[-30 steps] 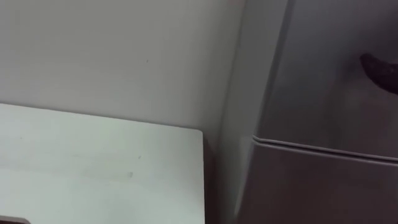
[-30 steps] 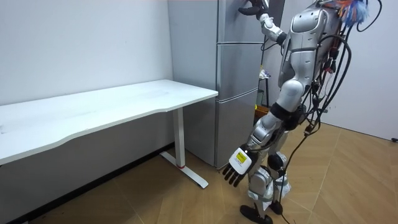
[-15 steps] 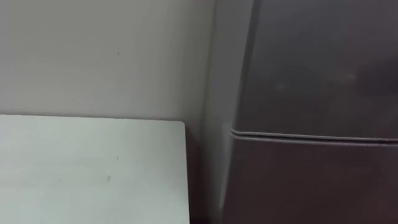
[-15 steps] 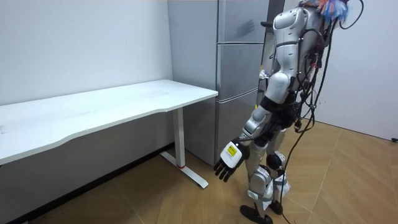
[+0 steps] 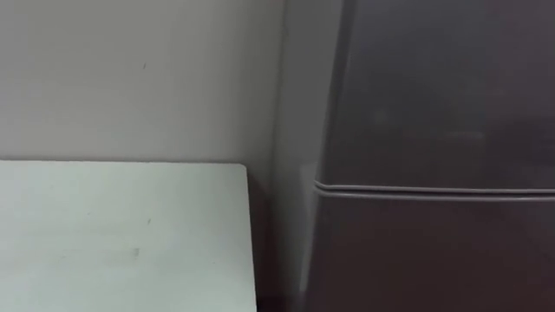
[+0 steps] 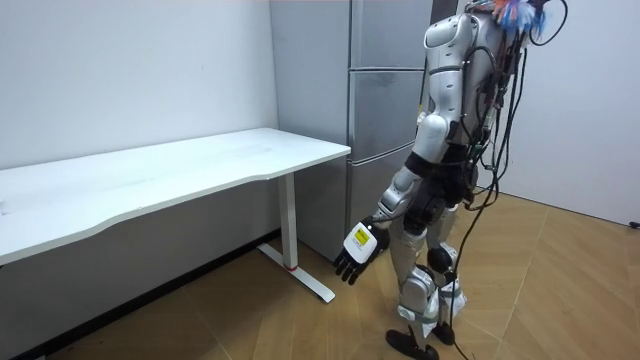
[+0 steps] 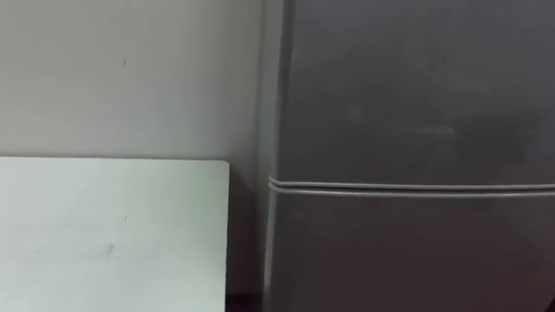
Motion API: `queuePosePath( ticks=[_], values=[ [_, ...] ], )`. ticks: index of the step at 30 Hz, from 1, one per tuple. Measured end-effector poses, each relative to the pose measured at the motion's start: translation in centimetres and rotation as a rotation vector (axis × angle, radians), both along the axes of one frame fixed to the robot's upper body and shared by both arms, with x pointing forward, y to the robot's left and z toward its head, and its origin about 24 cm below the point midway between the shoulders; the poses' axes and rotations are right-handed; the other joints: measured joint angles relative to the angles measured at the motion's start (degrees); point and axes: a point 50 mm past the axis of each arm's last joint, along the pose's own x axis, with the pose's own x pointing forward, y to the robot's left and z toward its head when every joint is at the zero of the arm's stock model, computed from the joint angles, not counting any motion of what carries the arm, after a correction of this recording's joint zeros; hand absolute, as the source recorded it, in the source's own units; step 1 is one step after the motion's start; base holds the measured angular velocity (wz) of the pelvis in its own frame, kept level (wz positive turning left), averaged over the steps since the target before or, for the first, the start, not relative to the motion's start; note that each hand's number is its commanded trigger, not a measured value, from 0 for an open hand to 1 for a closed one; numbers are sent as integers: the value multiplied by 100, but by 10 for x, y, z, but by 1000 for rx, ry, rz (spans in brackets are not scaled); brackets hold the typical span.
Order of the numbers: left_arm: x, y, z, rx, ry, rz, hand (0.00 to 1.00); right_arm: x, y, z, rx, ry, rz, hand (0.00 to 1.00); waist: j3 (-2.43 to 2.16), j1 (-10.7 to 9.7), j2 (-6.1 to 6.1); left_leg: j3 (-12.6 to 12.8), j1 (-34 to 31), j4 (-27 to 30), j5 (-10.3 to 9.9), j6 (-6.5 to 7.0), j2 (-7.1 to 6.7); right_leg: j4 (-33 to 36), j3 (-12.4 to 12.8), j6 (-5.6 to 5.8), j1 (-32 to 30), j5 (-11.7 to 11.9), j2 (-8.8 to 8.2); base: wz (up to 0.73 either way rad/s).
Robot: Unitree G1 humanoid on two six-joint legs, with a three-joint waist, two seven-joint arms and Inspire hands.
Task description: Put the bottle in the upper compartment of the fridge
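The left hand (image 6: 360, 252) was seen hanging low beside the robot's thigh, its fingers loosely straight and nothing held in them. The robot was stood upright close before the grey fridge (image 6: 383, 112), to the room view's right of the white table (image 6: 200, 165). In the eye views the table's end was seen just beside the fridge's side, with a narrow dark gap between them. All three fridge doors were shut, the upper door (image 5: 442, 87) parted from the middle door (image 5: 434, 256) by a pale seam. Where the bottle was could not be told. A plain wall (image 5: 130, 78) was seen behind the table.
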Motion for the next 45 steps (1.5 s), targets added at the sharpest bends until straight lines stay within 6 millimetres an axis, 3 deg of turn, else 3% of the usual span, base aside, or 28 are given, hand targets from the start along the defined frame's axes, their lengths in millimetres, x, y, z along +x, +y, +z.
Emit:
queuePosePath(
  ticks=[5,8,15,19,25,35,45],
  values=[
    [1,-4,-1,-11,-22,44,0,-40,15,-66,203,137,-72,0,1,3,81,5,39,0,-21,0,-2,-3,74,3,20,-1,-9,-2],
    [-2,-6,-2,-22,-37,76,0,-58,25,-94,310,191,-134,0,11,12,159,11,58,1,-19,1,-14,-17,130,21,-6,-19,-7,-1],
    [0,-7,-1,-34,-47,68,0,-91,47,-134,412,365,-152,0,15,14,226,15,53,2,-22,5,-27,1,150,41,-28,-88,-19,0],
    [2,-12,-2,-55,-67,87,0,-108,65,-159,493,470,-142,0,-8,22,279,22,17,-9,-29,13,-33,13,169,42,-83,-89,-17,0],
    [2,-17,-5,-74,-77,103,0,-119,92,-182,569,560,-11,0,3,44,380,7,103,-18,-55,8,-36,0,213,42,20,-98,-9,0],
    [9,-31,-9,-113,-92,57,0,-98,139,-201,497,776,514,0,31,107,411,23,136,-29,-77,-3,-35,-5,293,35,0,-144,4,-2],
    [14,-42,-11,-138,-103,34,0,-100,167,-214,530,878,839,0,31,305,513,21,125,-39,-98,-18,-32,-21,303,32,10,-146,18,0]
  ],
)
